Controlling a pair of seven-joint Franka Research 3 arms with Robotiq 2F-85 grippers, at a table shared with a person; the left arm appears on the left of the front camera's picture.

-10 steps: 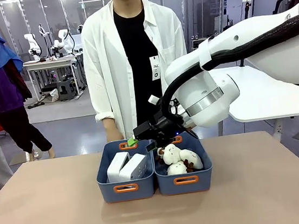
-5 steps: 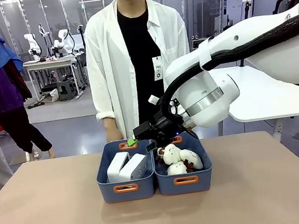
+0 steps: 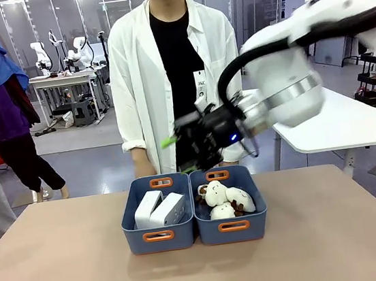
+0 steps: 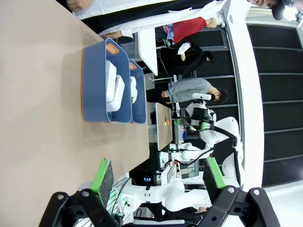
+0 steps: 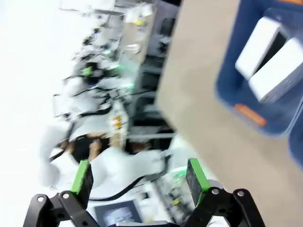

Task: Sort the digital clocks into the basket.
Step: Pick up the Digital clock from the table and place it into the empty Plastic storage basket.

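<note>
Right gripper (image 3: 181,151): it hung in the air above the two bins, in front of the person's white coat, blurred by motion; its green-padded fingers (image 5: 84,182) stood wide apart with nothing between them (the right wrist view shows both pads clear of any object).

Left gripper (image 4: 158,177): its fingers were spread wide and held nothing, above bare table, well apart from the bins.

Digital clocks (image 3: 160,209): both white boxes lay inside the left bin, leaning side by side and touching, one nearer the left wall and one nearer the middle wall. In the right wrist view they show as two pale blocks (image 5: 274,59) in the blue bin; in the left wrist view they sit together (image 4: 112,87) in the nearer bin.

Basket (image 3: 136,236): the blue-grey bin with orange-rimmed handle slots stood on the tan table, at its middle, its right wall touching the twin bin.

Twin bin (image 3: 256,220): just to the right of the basket, it held cream plush toys (image 3: 224,200) piled together.

Person (image 3: 171,60): stood at the far side of the table behind the bins, in a white coat over a black top, one hand (image 3: 142,165) hanging low behind the basket's far rim.

Table (image 3: 59,266): tan surface under both bins.
</note>
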